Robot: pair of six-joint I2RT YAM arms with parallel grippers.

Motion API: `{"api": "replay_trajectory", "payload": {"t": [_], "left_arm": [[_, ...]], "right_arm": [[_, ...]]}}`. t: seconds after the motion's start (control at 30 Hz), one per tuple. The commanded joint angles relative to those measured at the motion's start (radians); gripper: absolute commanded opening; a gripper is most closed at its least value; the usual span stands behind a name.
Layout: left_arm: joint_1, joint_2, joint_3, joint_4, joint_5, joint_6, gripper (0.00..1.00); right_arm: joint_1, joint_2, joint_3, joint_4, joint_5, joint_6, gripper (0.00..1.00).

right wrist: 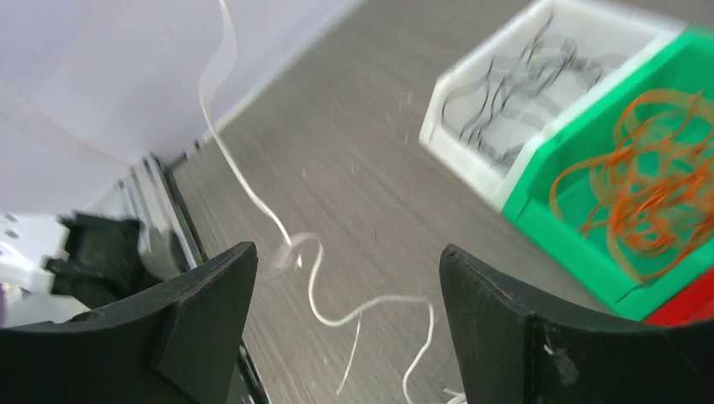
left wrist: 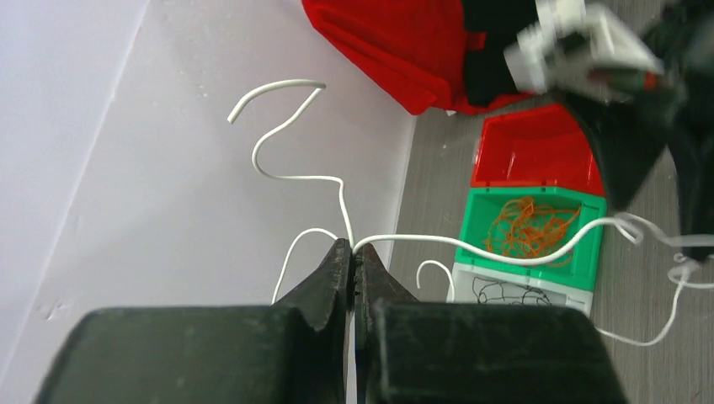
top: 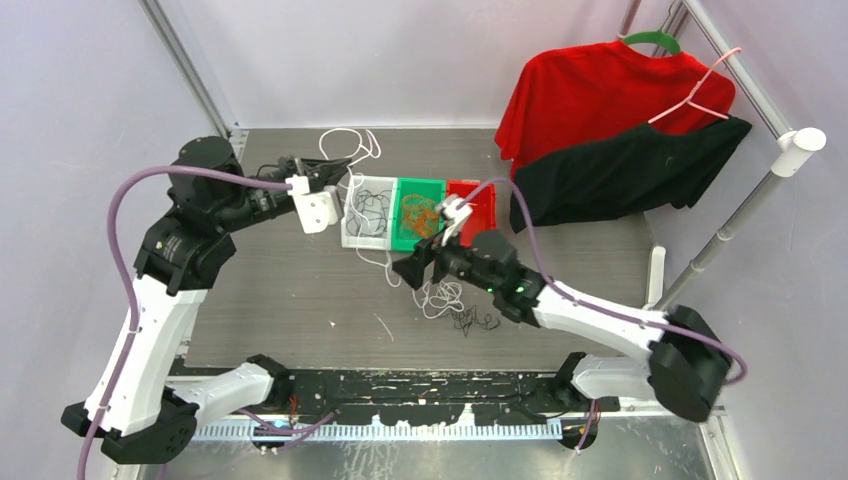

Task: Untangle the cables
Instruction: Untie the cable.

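Note:
My left gripper (left wrist: 352,248) is shut on a thin white cable (left wrist: 471,250) that loops up toward the back wall and trails right over the bins. In the top view the left gripper (top: 338,178) hovers at the white bin's left end. My right gripper (right wrist: 347,261) stands open above the table, and a slack white cable (right wrist: 316,290) lies below the gap, touching neither finger. In the top view the right gripper (top: 413,267) is in front of the bins. A tangle of white and black cables (top: 458,308) lies on the table beside it.
Three bins stand in a row: a white bin (top: 349,230) with black cords, a green bin (top: 402,243) with orange cords, a red bin (top: 480,192). A red shirt (top: 590,90) and a black shirt (top: 630,170) hang at the back right by a white post (top: 745,210).

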Motion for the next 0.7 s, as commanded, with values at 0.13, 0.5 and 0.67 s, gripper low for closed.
{"api": "replay_trajectory", "payload": {"t": [0.13,0.5,0.67], "left_arm": [[-0.003,0.014,0.142,0.062,0.039,-0.186,0.00],[-0.003,0.048,0.292,0.093,0.030,-0.269,0.00],[-0.003,0.063,0.297,0.024,0.072,-0.336,0.00]], "right_arm": [[0.088,0.342,-0.006,0.196,0.080,0.018,0.67],[0.112,0.406,-0.149,0.342,0.241,0.078,0.24],[0.112,0.156,-0.093,0.167,0.293,-0.030,0.60]]}}
